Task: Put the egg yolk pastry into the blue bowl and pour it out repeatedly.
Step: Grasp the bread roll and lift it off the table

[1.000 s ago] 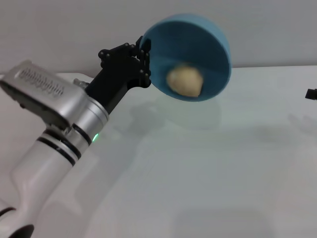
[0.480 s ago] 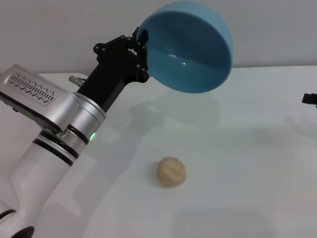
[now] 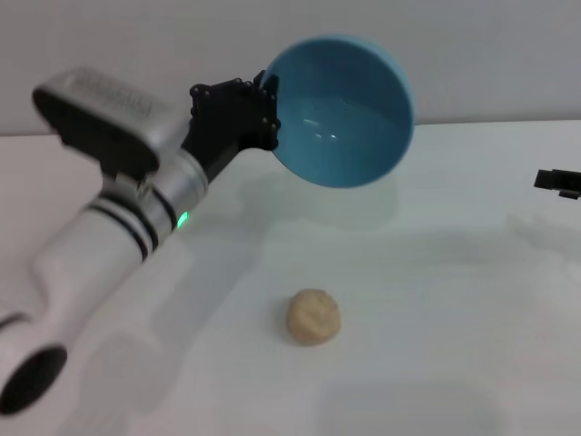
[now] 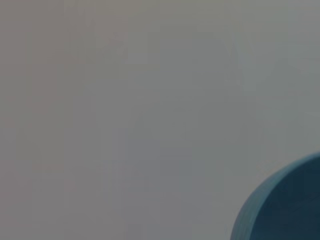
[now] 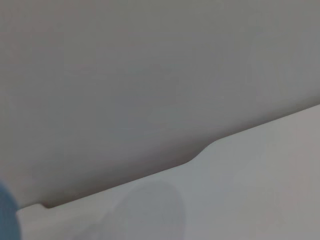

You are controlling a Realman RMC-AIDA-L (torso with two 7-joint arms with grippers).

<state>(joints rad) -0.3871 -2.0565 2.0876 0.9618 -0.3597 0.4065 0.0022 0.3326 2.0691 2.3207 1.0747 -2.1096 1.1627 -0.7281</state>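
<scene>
Pastry [image 3: 314,317] sits alone on the white tabletop [image 3: 436,318], low in the head view at about 6 o'clock from the bowl [image 3: 340,111] and well apart from it. That blue bowl hangs tipped on its side in the air, its empty mouth facing toward the viewer. The left claw [image 3: 265,109] is clamped on the bowl's rim at 9 o'clock. A sliver of the bowl [image 4: 285,205] shows in the left wrist view. The right claw [image 3: 560,181] pokes in at 3 o'clock; I cannot tell how its fingers stand.
</scene>
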